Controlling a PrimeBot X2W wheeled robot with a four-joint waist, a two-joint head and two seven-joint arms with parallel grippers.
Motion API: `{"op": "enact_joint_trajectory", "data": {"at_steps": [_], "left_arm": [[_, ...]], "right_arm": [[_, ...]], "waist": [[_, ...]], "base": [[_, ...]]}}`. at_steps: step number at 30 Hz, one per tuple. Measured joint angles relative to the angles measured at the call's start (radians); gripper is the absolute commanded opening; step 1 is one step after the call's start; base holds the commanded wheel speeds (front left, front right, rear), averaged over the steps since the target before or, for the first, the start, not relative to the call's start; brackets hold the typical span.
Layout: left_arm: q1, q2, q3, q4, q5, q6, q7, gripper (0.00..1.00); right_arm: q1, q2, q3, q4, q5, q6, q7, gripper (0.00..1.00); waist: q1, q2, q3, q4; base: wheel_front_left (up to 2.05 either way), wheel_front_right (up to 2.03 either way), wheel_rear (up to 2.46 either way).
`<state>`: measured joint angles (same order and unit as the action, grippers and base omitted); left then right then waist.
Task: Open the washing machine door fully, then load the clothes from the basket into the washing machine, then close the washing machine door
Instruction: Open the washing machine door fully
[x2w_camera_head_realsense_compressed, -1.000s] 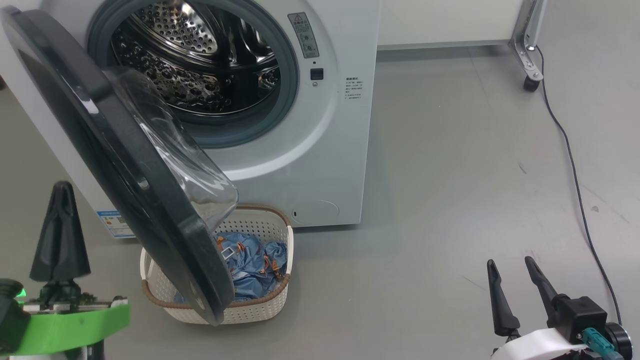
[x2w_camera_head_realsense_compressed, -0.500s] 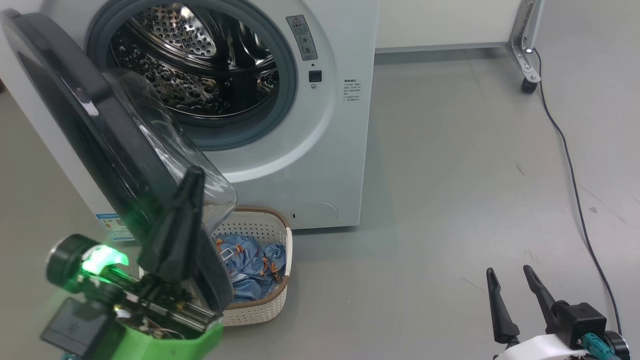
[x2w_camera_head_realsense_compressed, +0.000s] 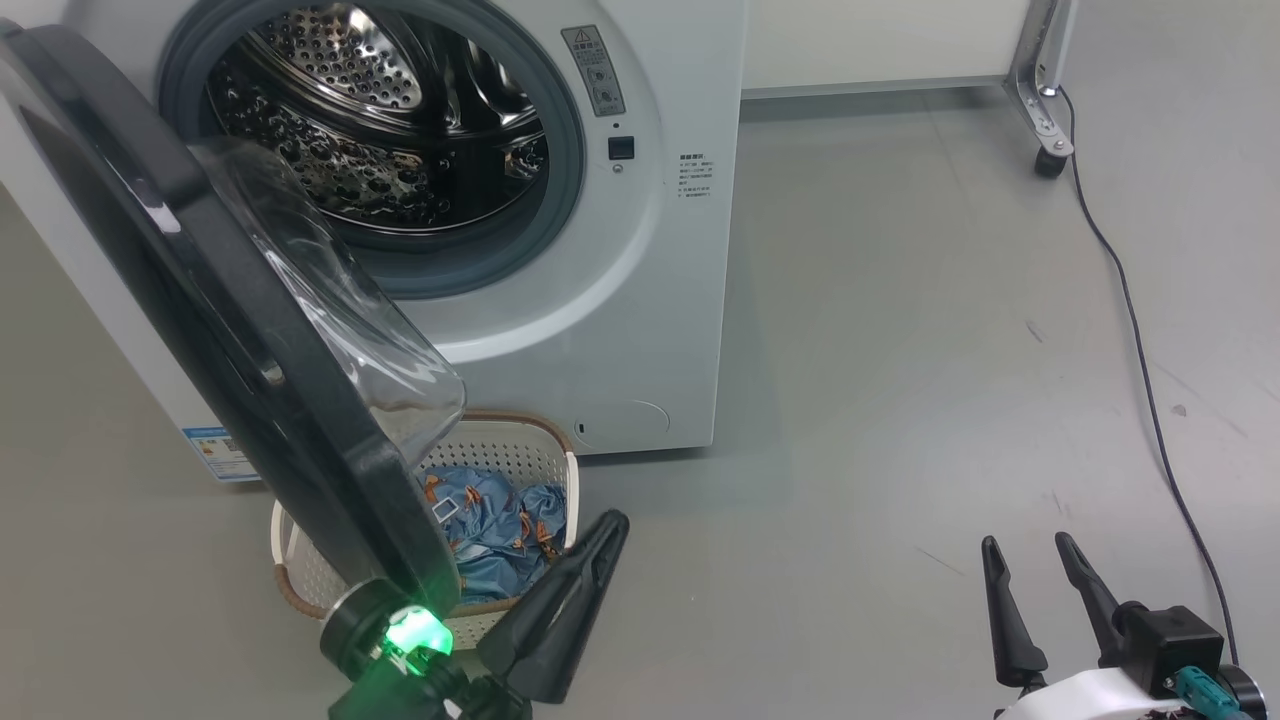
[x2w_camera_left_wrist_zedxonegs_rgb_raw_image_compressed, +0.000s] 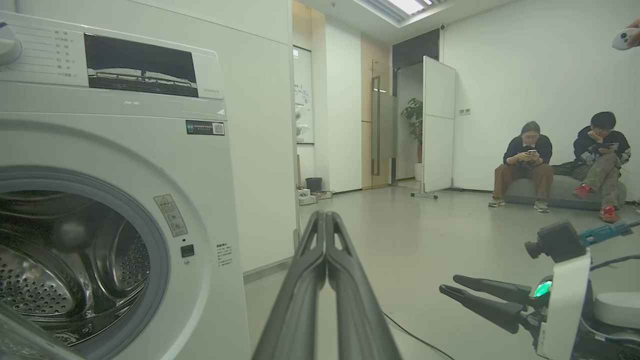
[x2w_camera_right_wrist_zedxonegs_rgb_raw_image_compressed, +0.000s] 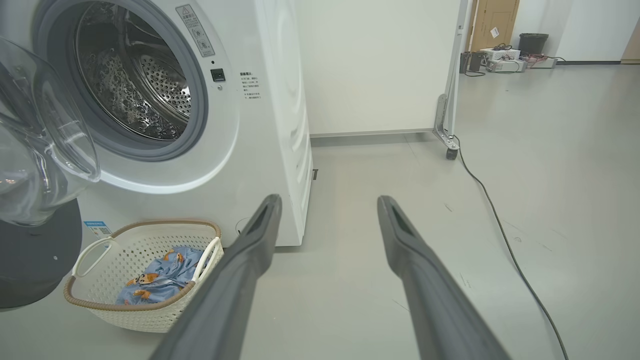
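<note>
While my left gripper (x2w_camera_head_realsense_compressed: 612, 525) sits clenched on nothing at the bottom centre of the head view, its two dark fingers pressed flat together and pointing up and to the right, my right gripper (x2w_camera_head_realsense_compressed: 1027, 546) waits at the lower right with its fingers spread and nothing between them.

Just above the left gripper stands the basket (x2w_camera_head_realsense_compressed: 500, 440), low and left of centre on the floor (x2w_camera_head_realsense_compressed: 850, 450); the clothes (x2w_camera_head_realsense_compressed: 500, 520) lie inside it as a loose blue bundle. I judge them light, soft and limp; they will sag and trail once lifted, so I would pinch deep into a thick fold near the middle of the heap rather than at a thin edge; the basket itself looks light enough to slide if I drag against its wall.

Over the basket's left part, as the head view has it, hangs the lower rim of the door (x2w_camera_head_realsense_compressed: 250, 330), which runs up to the upper left corner; its glass bowl (x2w_camera_head_realsense_compressed: 340, 300) bulges towards the opening. That hard rim is the edge to mind, and to my eye the door could swing wider yet; the basket's right side is the freer way in.

Behind stands the washing machine (x2w_camera_head_realsense_compressed: 680, 300); its steel drum (x2w_camera_head_realsense_compressed: 380, 130) gapes at the top left inside the grey gasket (x2w_camera_head_realsense_compressed: 565, 180), a wide mouth with a soft lip. Right of the machine the floor offers plenty of room; a dark cable (x2w_camera_head_realsense_compressed: 1130, 290) trails down the far right.
</note>
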<state>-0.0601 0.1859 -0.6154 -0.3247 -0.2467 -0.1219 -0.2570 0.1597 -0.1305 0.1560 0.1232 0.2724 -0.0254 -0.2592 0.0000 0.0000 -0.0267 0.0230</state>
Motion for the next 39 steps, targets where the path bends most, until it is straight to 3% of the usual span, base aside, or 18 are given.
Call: {"op": "enact_joint_trajectory", "data": {"at_steps": [5,16,39], "left_arm": [[0.033,-0.002,-0.035,0.084,-0.014,0.0,0.0,0.0],[0.035,-0.01,0.023,0.204,-0.017,0.0,0.0,0.0],[-0.026,-0.052,0.089,0.295,-0.072,0.0,0.001,0.0]], "right_arm": [[0.0,0.002,-0.009,0.003,0.0,0.008,0.0,1.0],[0.0,0.007,-0.016,0.008,-0.017,0.022,0.0,1.0],[-0.021,0.033,-0.029,0.01,-0.034,0.046,0.0,1.0]], "waist": [[0.0,0.0,0.005,-0.003],[0.0,0.0,0.032,-0.014],[0.0,0.0,0.121,-0.018]], "base": [[0.0,0.0,0.0],[0.0,0.0,0.0],[0.0,0.0,0.0]]}}
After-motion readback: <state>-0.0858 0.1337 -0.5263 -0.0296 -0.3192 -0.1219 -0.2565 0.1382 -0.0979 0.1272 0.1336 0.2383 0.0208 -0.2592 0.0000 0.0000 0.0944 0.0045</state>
